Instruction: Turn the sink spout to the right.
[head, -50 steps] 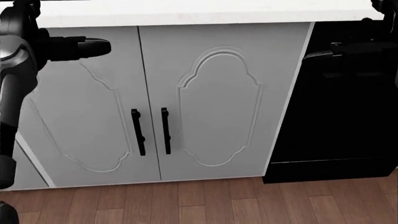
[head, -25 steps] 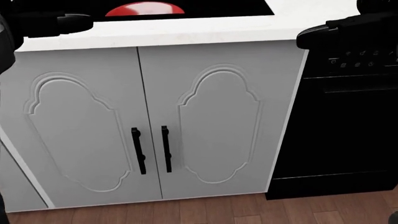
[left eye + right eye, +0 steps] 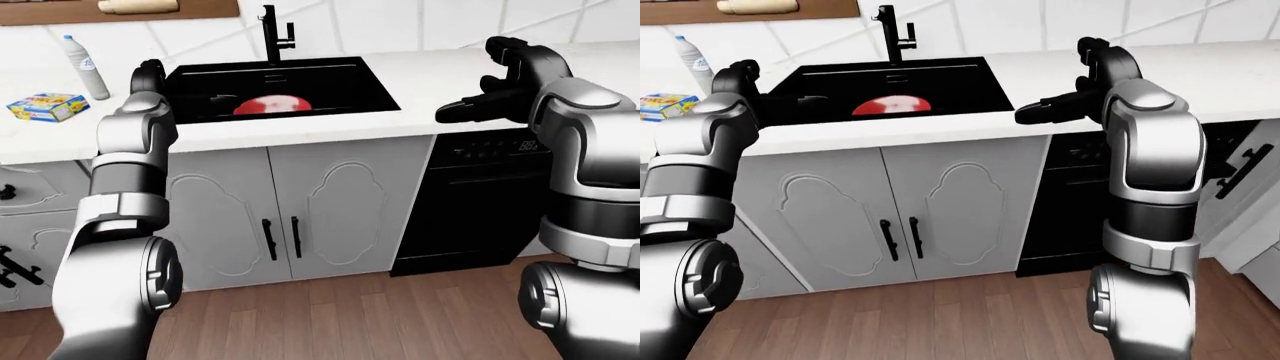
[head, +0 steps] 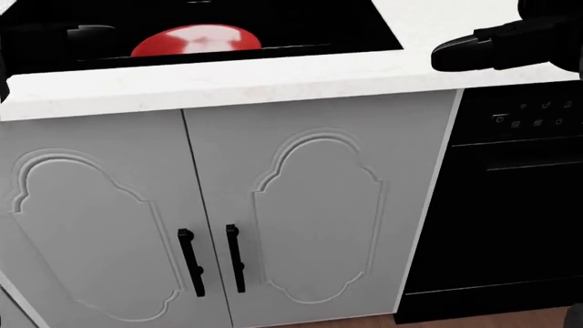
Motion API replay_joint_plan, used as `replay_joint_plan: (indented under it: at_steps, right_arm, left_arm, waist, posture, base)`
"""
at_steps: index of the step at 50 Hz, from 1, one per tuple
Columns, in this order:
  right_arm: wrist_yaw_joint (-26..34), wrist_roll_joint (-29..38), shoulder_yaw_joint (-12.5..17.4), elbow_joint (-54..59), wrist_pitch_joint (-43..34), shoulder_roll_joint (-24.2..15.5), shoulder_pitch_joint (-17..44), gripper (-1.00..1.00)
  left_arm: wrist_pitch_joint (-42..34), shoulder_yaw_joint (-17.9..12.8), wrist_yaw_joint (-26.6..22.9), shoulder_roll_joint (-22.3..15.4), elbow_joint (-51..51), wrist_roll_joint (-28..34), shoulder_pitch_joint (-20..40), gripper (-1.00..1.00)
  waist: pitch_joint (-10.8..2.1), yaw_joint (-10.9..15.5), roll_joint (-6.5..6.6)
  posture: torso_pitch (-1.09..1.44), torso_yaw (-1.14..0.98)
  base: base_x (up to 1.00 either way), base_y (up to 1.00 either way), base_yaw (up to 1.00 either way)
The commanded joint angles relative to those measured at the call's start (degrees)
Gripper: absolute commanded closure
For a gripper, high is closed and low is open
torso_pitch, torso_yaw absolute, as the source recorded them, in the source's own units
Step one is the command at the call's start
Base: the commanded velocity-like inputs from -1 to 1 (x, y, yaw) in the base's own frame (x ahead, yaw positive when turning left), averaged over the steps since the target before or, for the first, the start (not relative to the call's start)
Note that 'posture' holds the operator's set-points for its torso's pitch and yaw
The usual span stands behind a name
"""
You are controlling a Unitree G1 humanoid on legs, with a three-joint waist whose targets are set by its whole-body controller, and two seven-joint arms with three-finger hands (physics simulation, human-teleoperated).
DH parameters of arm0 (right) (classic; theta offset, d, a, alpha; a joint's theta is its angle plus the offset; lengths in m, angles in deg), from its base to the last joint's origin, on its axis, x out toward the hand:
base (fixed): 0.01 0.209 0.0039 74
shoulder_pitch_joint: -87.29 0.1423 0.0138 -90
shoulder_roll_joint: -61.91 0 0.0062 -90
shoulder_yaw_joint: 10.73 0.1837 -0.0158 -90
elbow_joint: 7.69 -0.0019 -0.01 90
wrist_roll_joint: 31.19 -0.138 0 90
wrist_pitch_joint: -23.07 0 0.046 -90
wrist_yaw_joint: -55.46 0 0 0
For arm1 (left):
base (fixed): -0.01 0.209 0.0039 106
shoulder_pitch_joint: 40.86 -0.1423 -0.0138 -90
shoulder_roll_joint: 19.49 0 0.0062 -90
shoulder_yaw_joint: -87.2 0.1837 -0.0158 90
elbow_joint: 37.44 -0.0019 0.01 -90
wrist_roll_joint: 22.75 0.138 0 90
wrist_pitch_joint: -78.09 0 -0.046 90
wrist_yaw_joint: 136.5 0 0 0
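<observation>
Matt black spout [image 3: 270,30] and sink [image 3: 350,82]; smooth white stone-like counter [image 3: 440,75]; glossy red plate [image 3: 272,105]; matt painted cabinet doors [image 3: 340,210]; wood-plank floor [image 3: 330,315].

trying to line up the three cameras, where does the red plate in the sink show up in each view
Left-eye view: red plate lies in the black sink, upper middle, below the spout.
Head view: at the top edge, left of middle.
Right-eye view: upper left of middle, in the sink.
Shared landmark: the pair of black cabinet door handles below the sink.
</observation>
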Motion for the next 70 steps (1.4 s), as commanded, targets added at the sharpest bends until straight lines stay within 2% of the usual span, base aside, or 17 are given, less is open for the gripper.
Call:
replay_joint_plan:
  at_steps: [1,8,11,12,15,21,25,26,27,36,40,42,52,54,60,64,70]
  right_arm:
    - [-0.4,0.8,1.3,-2.2,2.0,-1.3,2.7,-1.00]
    - [-0.2,1.0,1.4,-2.2,1.7,-1.2,3.1,-1.00]
    - [-0.1,1.1,1.4,-2.5,1.4,-1.3,3.2,-1.00]
    - [-0.1,1.1,1.4,-2.4,1.5,-1.2,3.2,-1.00]
    - [-0.1,1.1,1.5,-2.4,1.5,-1.3,3.3,-1.00]
    - [0.0,1.1,1.6,-2.4,1.5,-1.4,3.2,-1.00]
    - [0.1,1.1,1.6,-2.4,1.2,-1.6,3.6,-1.00]
    - [0.1,1.1,1.6,-2.4,1.3,-1.6,3.5,-1.00]
    - [0.1,1.1,1.6,-2.4,1.3,-1.6,3.5,-1.00]
    - [0.2,1.3,1.3,-2.3,1.0,-1.5,4.2,-1.00]
    - [0.3,1.2,1.6,-3.0,1.1,-1.7,3.8,-1.00]
    - [0.4,1.2,1.5,-3.0,1.1,-1.7,3.8,-1.00]
    - [0.8,1.1,1.8,-3.8,0.4,-2.1,3.7,-1.00]
    - [0.9,1.1,1.9,-4.2,-0.1,-2.3,3.7,-1.00]
    - [1.0,1.0,2.1,-5.3,-0.8,-2.5,3.3,-1.00]
    - [0.9,1.0,2.0,-5.6,-0.9,-2.5,3.2,-1.00]
    - [1.0,1.0,2.0,-5.6,-1.0,-2.7,3.3,-1.00]
  left_arm:
    - [2.3,0.3,-0.1,-0.3,2.5,-0.2,3.2,-1.00]
    - [2.3,0.3,0.3,-0.4,2.2,-0.6,3.2,-1.00]
    - [2.4,0.3,0.3,-0.7,1.6,-0.6,3.5,-1.00]
    - [2.7,0.2,0.3,-0.8,1.1,-0.6,3.6,-1.00]
    - [4.0,0.2,0.4,-1.1,-1.1,-0.5,4.1,-1.00]
    - [5.1,0.2,0.5,-1.5,-3.3,-0.3,4.8,-1.00]
    - [5.0,0.3,0.6,-1.3,-2.9,-0.4,4.6,-1.00]
    - [4.9,0.2,0.6,-1.3,-2.7,-0.4,4.5,-1.00]
    - [4.8,0.3,0.6,-1.3,-2.5,-0.4,4.5,-1.00]
    - [3.7,0.1,0.6,-1.7,-1.7,-0.8,4.8,-1.00]
    - [3.7,0.1,0.6,-2.0,-2.2,-0.8,5.3,-1.00]
    - [3.6,0.1,0.7,-2.0,-2.2,-0.8,5.5,-1.00]
    - [5.9,-0.3,1.0,-4.2,-4.7,0.0,6.2,-1.00]
    - [5.5,-0.6,0.9,-4.6,-4.6,-0.3,6.5,-1.00]
    - [4.9,-0.9,1.0,-5.0,-4.1,-0.9,6.7,-1.00]
    - [4.7,-0.8,1.0,-5.2,-4.2,-1.1,6.9,-1.00]
    - [4.7,-0.7,0.9,-5.2,-4.5,-1.2,7.3,-1.00]
  waist:
    - [-1.82,-0.4,-0.17]
    - [-1.86,1.2,-4.44]
    - [-3.30,1.2,-9.72]
    - [-2.00,0.9,-6.91]
    - [-2.14,0.5,-7.77]
    - [-1.94,-1.0,-4.33]
    - [-3.74,-1.0,1.46]
    - [-2.15,-0.7,-0.51]
    - [-0.95,-1.4,0.76]
    - [-2.23,1.0,-2.84]
    - [-4.22,1.4,-9.25]
    - [0.17,1.5,-9.24]
    - [-2.36,0.0,-1.92]
    - [-2.68,-0.2,-3.73]
    - [-1.76,-1.3,-1.66]
    - [-2.76,-1.2,-5.59]
    - [-2.32,-0.5,-4.31]
  posture:
    - [0.00,0.00]
    - [0.00,0.00]
    - [0.00,0.00]
    - [0.00,0.00]
    - [0.00,0.00]
    - [0.00,0.00]
    - [0.00,0.00]
    - [0.00,0.00]
    - [0.00,0.00]
    - [0.00,0.00]
    - [0.00,0.00]
    - [0.00,0.00]
    - [0.00,0.00]
    - [0.00,0.00]
    - [0.00,0.00]
    - [0.00,0.00]
    - [0.00,0.00]
  base:
    - [0.51,0.00,0.00]
    - [0.54,0.00,0.00]
    - [0.55,0.00,0.00]
    - [0.55,0.00,0.00]
    - [0.55,0.00,0.00]
    - [0.55,0.00,0.00]
    - [0.56,0.00,0.00]
    - [0.55,0.00,0.00]
    - [0.55,0.00,0.00]
    - [0.55,0.00,0.00]
    - [0.27,0.00,0.00]
    - [0.00,0.00,0.00]
    - [0.00,0.00,0.00]
    - [0.00,0.00,0.00]
    - [0.00,0.00,0.00]
    - [0.00,0.00,0.00]
    - [0.00,0.00,0.00]
